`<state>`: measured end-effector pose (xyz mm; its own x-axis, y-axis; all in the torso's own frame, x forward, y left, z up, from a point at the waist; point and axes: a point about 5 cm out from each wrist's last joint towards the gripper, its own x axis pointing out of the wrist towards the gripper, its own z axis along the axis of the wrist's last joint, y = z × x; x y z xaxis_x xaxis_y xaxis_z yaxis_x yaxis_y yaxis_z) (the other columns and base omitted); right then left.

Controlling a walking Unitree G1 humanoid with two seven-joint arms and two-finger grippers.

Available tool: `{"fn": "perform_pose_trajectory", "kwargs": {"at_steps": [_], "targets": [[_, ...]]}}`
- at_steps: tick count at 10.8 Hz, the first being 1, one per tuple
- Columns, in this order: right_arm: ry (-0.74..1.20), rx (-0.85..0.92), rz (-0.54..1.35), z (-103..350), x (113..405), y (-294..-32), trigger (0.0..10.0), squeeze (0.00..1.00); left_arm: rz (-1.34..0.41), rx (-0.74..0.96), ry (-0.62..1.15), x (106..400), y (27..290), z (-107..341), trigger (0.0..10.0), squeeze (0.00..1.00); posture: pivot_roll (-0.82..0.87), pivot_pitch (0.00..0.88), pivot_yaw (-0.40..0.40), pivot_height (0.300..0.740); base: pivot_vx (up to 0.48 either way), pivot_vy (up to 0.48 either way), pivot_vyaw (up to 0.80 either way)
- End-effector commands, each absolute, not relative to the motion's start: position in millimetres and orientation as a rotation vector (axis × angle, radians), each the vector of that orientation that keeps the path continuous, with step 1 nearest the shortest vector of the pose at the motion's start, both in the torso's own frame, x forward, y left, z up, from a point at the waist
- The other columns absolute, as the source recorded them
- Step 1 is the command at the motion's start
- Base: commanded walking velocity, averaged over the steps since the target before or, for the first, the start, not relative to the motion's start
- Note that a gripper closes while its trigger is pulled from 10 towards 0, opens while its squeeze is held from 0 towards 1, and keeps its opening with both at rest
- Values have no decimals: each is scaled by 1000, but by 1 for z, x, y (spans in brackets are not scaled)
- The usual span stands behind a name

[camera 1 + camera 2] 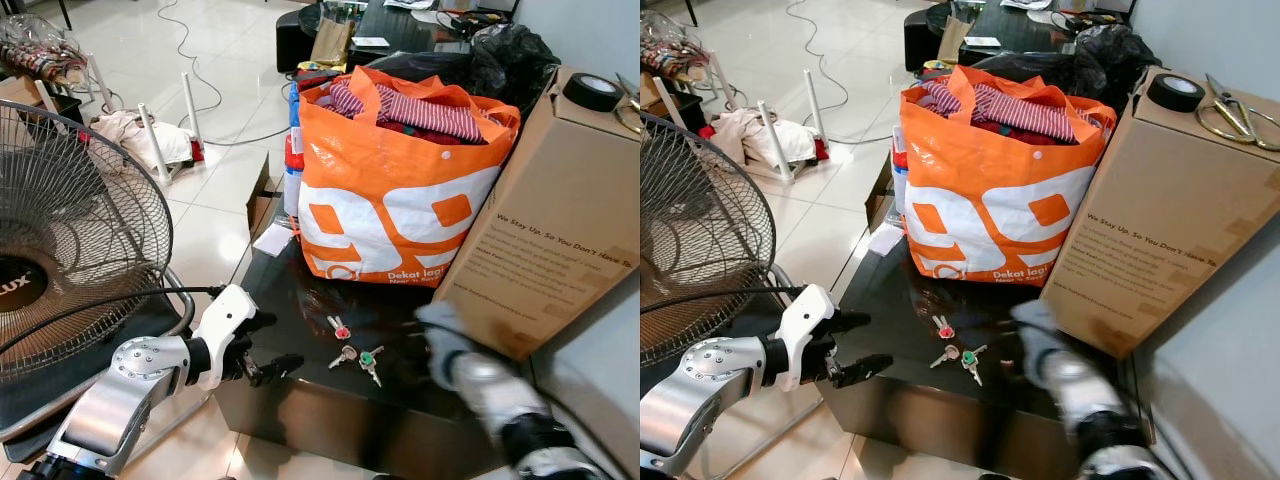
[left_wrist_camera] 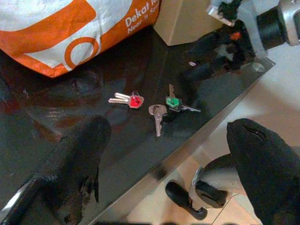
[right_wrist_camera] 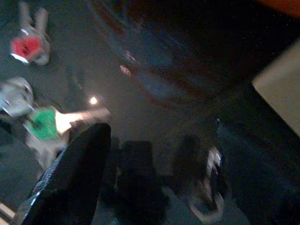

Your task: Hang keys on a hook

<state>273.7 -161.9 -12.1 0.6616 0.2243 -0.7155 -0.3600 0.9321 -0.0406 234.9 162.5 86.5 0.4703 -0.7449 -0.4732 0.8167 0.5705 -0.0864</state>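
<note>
Keys (image 1: 355, 350) lie near the black table's (image 1: 300, 300) near edge — bare top around them. Left gripper (image 1: 262, 347) gapes empty at the left edge; right gripper (image 1: 425, 325) blurred, fingers unreadable. Orange bag (image 1: 390, 200) and box (image 1: 550, 230) crowd the far side.

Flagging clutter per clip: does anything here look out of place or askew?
Yes. The keys lie scattered loose on the black table near its front edge, not hung. Scissors and a tape roll sit atop the cardboard box.

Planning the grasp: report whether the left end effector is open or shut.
Open. The left end effector shows its two black fingers spread wide apart, with the keys lying on the dark table between them.
</note>
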Motion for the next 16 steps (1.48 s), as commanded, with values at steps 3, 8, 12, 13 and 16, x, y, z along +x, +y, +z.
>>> {"fn": "perform_pose_trajectory", "kwargs": {"at_steps": [3, 8, 12, 13, 16], "targets": [[808, -303, 232, -10, 287, -166, 1882, 0, -963, 177, 485, 235, 159, 89, 10000, 584, -100, 17, -76, 740, 0, 0, 0], [897, -312, 151, -20, 281, -178, 10000, 0, -950, 170, 490, 233, 159, 88, 10000, 580, -103, 29, -83, 740, 0, 0, 0], [844, 15, 189, -7, 285, -194, 10000, 0, -949, 163, 493, 233, 160, 87, 10000, 580, -109, 35, -79, 740, 0, 0, 0], [872, -62, 188, -9, 279, -207, 10000, 0, -951, 162, 495, 232, 160, 86, 10000, 584, -112, 37, -77, 740, 0, 0, 0], [930, -163, 241, -16, 263, -213, 10000, 0, -957, 160, 498, 234, 160, 86, 10000, 588, -112, 41, -72, 740, 0, 0, 0]]}}
